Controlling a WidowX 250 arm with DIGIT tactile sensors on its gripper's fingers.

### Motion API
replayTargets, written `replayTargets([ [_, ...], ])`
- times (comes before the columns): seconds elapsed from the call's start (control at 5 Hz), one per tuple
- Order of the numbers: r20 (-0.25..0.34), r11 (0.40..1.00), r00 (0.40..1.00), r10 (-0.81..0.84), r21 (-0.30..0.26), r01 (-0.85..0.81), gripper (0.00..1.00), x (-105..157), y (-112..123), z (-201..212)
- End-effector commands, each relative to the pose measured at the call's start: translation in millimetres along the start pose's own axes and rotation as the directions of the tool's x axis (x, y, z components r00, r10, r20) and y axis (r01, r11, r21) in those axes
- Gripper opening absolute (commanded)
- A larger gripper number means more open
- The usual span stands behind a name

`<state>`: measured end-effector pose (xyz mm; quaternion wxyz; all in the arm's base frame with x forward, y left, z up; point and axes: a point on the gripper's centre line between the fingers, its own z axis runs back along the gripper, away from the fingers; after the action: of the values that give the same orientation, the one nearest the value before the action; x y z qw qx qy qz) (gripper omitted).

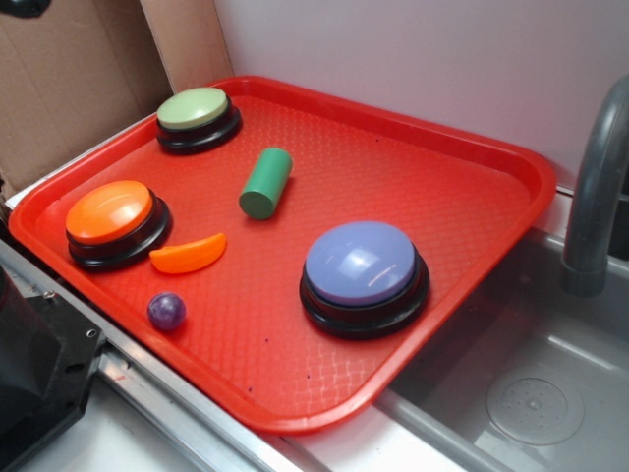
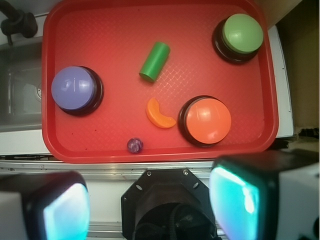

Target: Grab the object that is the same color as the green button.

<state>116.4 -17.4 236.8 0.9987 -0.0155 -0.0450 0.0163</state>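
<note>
While everything loose is gathered in one container, the red tray (image 1: 491,157) is set beside a steel sink (image 1: 531,393), whose grey faucet (image 1: 595,187) is cut off at the frame edge. Taking the green cylinder (image 1: 265,183) near the tray's middle as landmark, the lavender button (image 1: 364,275) is seen well apart toward the sink. The orange button (image 1: 113,222) and the green button (image 1: 198,117) are placed off to the cylinder's other sides. An orange crescent (image 1: 189,254) is laid near it, just beside the orange button, with a small purple ball (image 1: 166,311) further out. The gripper (image 2: 150,200) is held wide open above the tray's edge, nothing between its blurred pads (image 2: 235,197).
</note>
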Motion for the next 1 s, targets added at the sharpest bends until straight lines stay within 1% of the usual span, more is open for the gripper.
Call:
replayTargets([
  [0.0, 0.000, 1.000, 1.000, 0.000, 0.000, 0.000, 1.00, 0, 0, 0],
  [0.2, 0.055, 0.988, 0.986, 0.155, -0.027, -0.154, 1.00, 19, 1, -15],
  [0.4, 0.066, 0.956, 0.953, 0.294, -0.037, -0.293, 1.00, 39, 1, -38],
  [0.6, 0.127, 0.853, 0.843, 0.522, -0.096, -0.514, 1.00, 69, 9, -82],
  [0.8, 0.173, 0.816, 0.798, 0.578, -0.092, -0.571, 1.00, 93, 14, -118],
])
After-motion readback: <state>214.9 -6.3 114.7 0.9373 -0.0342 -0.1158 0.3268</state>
